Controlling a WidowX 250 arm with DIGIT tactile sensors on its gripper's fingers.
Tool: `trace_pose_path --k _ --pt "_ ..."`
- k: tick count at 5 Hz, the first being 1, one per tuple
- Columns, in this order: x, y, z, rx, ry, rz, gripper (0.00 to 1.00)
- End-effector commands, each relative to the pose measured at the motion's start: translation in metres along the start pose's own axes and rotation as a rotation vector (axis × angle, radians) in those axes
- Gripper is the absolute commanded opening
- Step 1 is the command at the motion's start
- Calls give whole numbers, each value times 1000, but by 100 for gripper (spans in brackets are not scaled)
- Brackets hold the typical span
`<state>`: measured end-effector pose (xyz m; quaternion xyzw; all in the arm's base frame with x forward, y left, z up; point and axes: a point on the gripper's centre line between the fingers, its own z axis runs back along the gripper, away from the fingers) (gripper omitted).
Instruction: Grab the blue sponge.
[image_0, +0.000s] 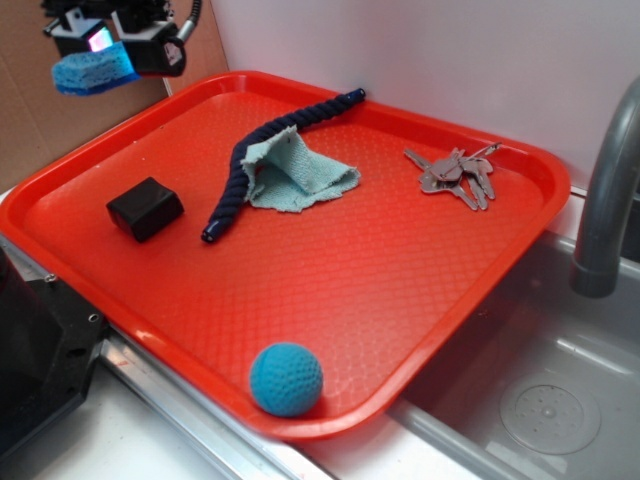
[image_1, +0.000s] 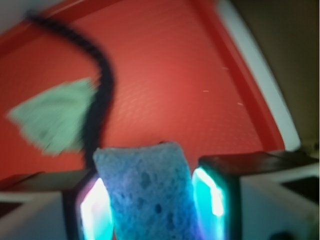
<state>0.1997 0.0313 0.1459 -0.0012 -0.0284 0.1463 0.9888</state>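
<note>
The blue sponge (image_0: 93, 72) is held in the air above the tray's (image_0: 420, 330) far-left corner, its long axis running out from the fingers and tilted slightly down to the left. The red tray sits beside a metal sink (image_0: 540, 390) (grey faucet at right). The gripper (image_1: 150, 200) is clamped on the sponge's two sides.

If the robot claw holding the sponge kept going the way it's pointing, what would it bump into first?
Probably the red tray. The gripper, shut on the blue sponge, points down at bare tray beside the dark rope. Depth is hard to judge, so the rope could come first.
</note>
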Motion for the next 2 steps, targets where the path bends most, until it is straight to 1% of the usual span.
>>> trace_pose_path --k 1,2 --pt "-7 -19 38 -44 -8 -333 0" --pt "-12 -16 38 -23 -46 -329 0"
